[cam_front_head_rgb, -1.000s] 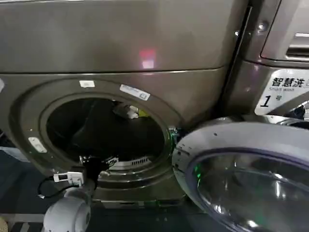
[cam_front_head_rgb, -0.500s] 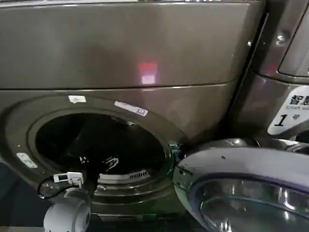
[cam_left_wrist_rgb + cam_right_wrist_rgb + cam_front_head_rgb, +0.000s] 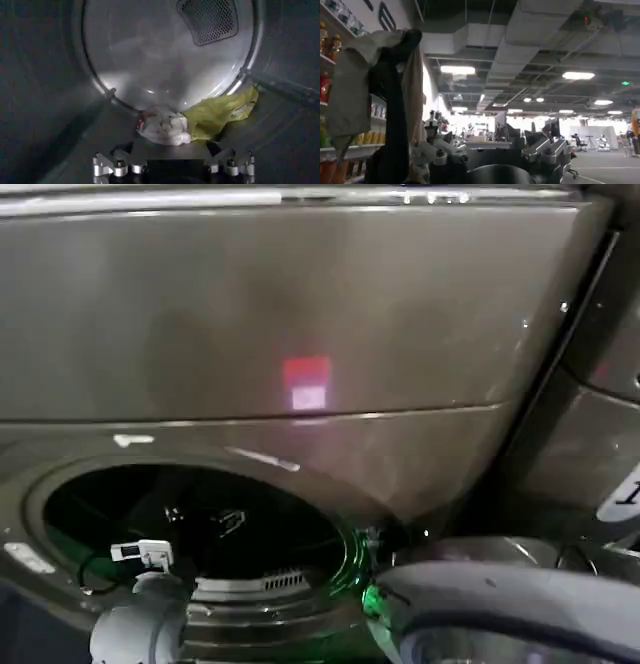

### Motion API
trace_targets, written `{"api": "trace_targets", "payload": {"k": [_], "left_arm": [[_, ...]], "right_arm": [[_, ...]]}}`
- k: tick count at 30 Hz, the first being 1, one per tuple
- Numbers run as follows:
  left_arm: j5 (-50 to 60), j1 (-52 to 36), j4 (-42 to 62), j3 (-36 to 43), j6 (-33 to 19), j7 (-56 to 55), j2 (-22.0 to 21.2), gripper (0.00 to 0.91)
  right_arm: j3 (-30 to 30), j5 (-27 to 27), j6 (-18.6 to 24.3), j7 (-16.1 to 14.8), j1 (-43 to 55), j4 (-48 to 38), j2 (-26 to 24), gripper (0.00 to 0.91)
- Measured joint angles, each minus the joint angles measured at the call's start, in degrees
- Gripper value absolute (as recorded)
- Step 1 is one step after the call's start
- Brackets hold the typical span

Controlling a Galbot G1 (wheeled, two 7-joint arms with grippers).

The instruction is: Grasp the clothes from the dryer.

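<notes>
The dryer is a bronze-grey front-loader with a small red light, and its round porthole stands open. My left arm reaches into the dark drum. Inside, in the left wrist view, the clothes lie at the foot of the drum's back wall: a crumpled white piece with reddish marks and a lime-green piece touching it. My left gripper is open well short of the white piece, nothing between its fingers. My right gripper is open, held away and facing the room.
The dryer's grey-rimmed glass door hangs open at lower right, close to the porthole. A similar machine stands to the right. The drum's back wall carries a perforated vent and the side wall has lifter ribs.
The dryer's porthole and open door have slid lower in the head view. My left arm stays reaching into the drum.
</notes>
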Motion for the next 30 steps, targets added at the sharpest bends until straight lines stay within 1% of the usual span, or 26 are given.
{"api": "trace_targets", "payload": {"k": [6,11,18,22,30], "left_arm": [[1.0,-10.0,11.8,0.4,-0.7,-0.6,-1.5,0.907],[2.7,-18.7,22.6,0.3,-7.1,-0.4,-2.7,0.907],[5.5,-28.9,37.8,-0.1,-14.7,-0.2,-3.9,0.907],[6.5,-33.9,45.4,-0.2,-18.0,0.4,-4.4,0.907],[10.5,-42.4,58.6,-0.2,-22.1,3.2,-4.3,0.907]], "right_arm": [[0.0,0.0,0.1,-0.1,0.0,-0.3,-0.5,0.907],[-0.2,-0.2,0.3,-0.2,0.2,-0.5,-0.6,0.907],[-0.7,-0.8,0.4,-0.4,0.6,-0.3,-0.9,0.907],[-1.0,-1.0,0.4,-0.5,1.0,0.2,-0.9,0.907],[-1.2,-1.1,0.3,-0.5,1.1,0.4,-0.9,0.907]]}}
